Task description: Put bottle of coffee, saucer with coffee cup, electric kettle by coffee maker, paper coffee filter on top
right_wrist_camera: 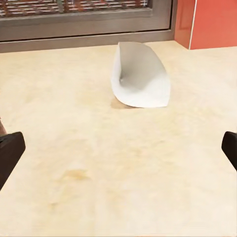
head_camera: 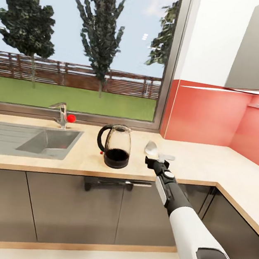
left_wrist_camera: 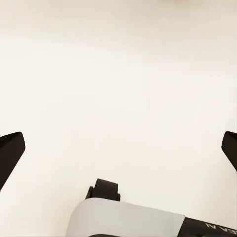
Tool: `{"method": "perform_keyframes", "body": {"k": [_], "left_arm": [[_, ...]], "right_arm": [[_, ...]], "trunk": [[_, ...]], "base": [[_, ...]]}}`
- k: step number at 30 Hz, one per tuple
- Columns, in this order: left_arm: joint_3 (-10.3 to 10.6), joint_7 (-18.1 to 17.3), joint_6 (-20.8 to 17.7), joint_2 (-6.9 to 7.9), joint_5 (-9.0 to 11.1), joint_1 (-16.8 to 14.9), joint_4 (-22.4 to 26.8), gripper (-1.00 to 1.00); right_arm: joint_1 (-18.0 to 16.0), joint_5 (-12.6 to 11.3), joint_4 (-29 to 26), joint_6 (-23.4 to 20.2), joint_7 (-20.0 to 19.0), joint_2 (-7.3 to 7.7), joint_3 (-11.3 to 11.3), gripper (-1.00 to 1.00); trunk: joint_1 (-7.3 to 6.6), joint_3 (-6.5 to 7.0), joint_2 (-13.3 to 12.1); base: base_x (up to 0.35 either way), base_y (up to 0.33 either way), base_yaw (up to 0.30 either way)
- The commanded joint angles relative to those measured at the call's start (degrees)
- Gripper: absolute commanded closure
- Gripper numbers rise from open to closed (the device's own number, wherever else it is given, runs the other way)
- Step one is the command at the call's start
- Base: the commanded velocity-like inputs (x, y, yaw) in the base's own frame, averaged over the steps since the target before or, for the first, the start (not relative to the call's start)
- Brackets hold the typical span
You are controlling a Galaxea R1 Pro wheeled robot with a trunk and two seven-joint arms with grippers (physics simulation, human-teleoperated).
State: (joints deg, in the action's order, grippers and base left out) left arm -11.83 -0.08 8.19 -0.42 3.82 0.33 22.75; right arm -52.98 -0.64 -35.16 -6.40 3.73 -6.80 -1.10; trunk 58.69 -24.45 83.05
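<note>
1. The white folded paper coffee filter (right_wrist_camera: 140, 76) lies on the pale wooden counter (head_camera: 208, 163), near the window corner and the red wall.
2. The right gripper (head_camera: 161, 159) hovers just before the filter, its black fingers (right_wrist_camera: 10, 150) spread wide and holding nothing.
3. The glass electric kettle with a black base (head_camera: 116, 146) stands beside the gripper, between it and the steel sink (head_camera: 23, 140).
4. The left gripper (left_wrist_camera: 118, 148) faces a plain cream surface, fingers wide apart and empty.
</note>
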Motion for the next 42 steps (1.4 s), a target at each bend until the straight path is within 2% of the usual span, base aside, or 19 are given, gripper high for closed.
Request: {"method": "perform_keyframes", "body": {"k": [1,9,42], "left_arm": [[-0.04,-0.01,0.05,-0.02,0.40,0.03,0.10,-1.00],[-0.04,-0.01,0.05,-0.02,0.40,0.03,0.10,-1.00],[-0.04,-0.01,0.00,-0.01,0.40,0.03,0.01,-1.00]], "right_arm": [[-0.02,-0.07,-0.10,-0.35,0.27,-0.01,-0.12,-1.00],[-0.02,-0.07,0.29,-0.33,0.27,0.00,-0.10,-1.00],[-0.02,-0.13,1.91,-0.28,0.23,-0.05,-0.05,-1.00]], "trunk": [[0.03,-0.05,0.03],[0.03,-0.05,0.03],[0.03,-0.05,0.03]], "base": [[0.312,0.000,0.000],[0.270,0.000,0.000],[0.113,0.058,0.000]]}}
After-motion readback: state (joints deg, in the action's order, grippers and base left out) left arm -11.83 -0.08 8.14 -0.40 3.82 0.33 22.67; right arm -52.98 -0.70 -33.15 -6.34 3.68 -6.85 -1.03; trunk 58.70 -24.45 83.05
